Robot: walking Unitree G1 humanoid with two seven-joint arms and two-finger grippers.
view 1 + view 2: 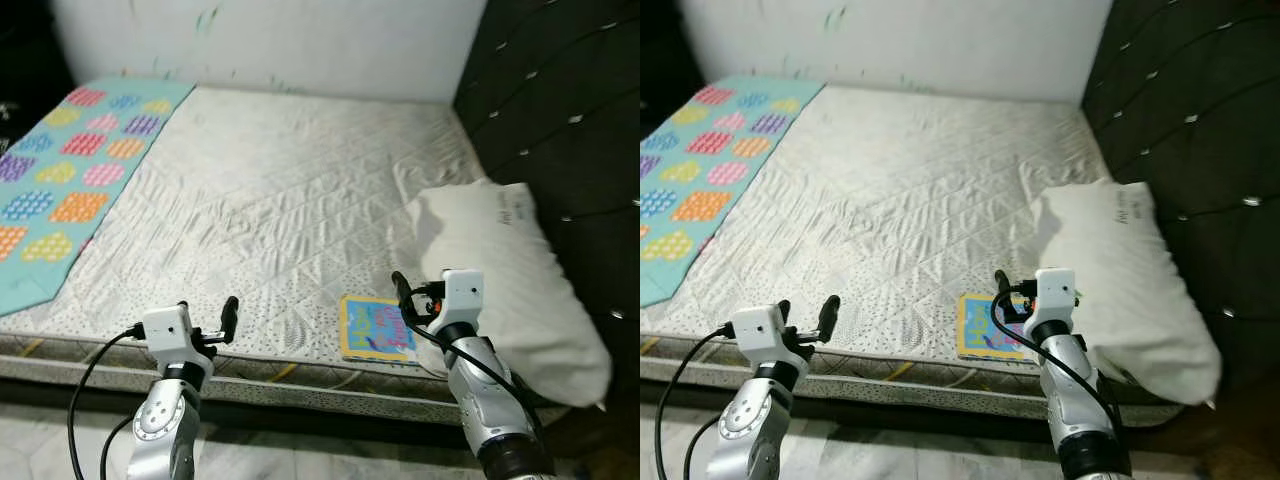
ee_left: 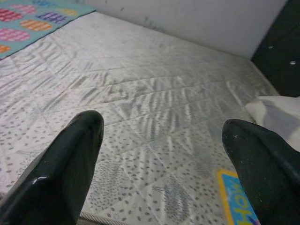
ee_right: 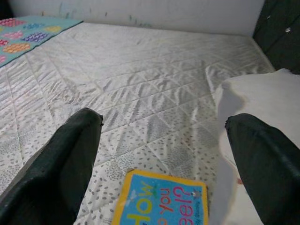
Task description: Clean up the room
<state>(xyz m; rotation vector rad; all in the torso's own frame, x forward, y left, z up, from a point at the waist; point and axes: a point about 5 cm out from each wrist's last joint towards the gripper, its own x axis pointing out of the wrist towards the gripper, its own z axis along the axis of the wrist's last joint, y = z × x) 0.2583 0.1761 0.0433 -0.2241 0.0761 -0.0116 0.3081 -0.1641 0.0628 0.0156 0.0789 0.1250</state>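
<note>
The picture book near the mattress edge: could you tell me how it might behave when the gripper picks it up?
The book looks like a thin, stiff board, so it probably stays flat. Lying flush on the soft mattress, its edge may be hard to get under.

Head stereo pair looking down over the mattress (image 1: 300,190); both wrist cameras low, near, facing across it.

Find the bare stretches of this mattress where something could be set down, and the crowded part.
Free: the wide mattress middle, between the patterned blanket and the pillow, back to the wall. Crowded: the near corner, where the book lies against the pillow.
</note>
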